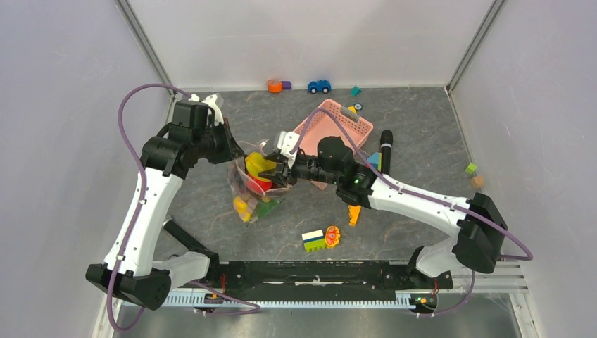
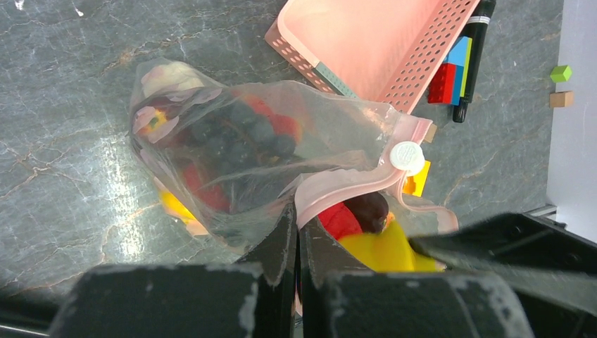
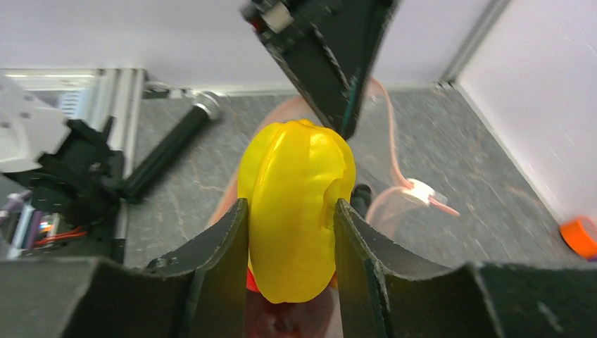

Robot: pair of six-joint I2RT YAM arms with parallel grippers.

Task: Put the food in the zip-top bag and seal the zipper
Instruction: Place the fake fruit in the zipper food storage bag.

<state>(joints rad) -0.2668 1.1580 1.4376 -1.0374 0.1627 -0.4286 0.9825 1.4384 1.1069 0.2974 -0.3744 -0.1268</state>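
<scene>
Yellow ridged toy fruit [image 3: 296, 211] sits clamped in the right gripper [image 3: 292, 205], with the bag [image 2: 232, 148] mouth just below. If the left gripper [image 2: 296, 218], pinching the bag's rim, slips, the mouth could collapse and block it.

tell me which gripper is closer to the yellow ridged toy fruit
Right: the right gripper clamps the yellow fruit. The left gripper sits beside it, pinching the clear zip-top bag at its pink edge.

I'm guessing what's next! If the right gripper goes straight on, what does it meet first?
Probably the zip-top bag's open mouth, the held yellow fruit nudging the red fruit inside. The left gripper pinching the rim sits close by; depth is unclear.
</scene>
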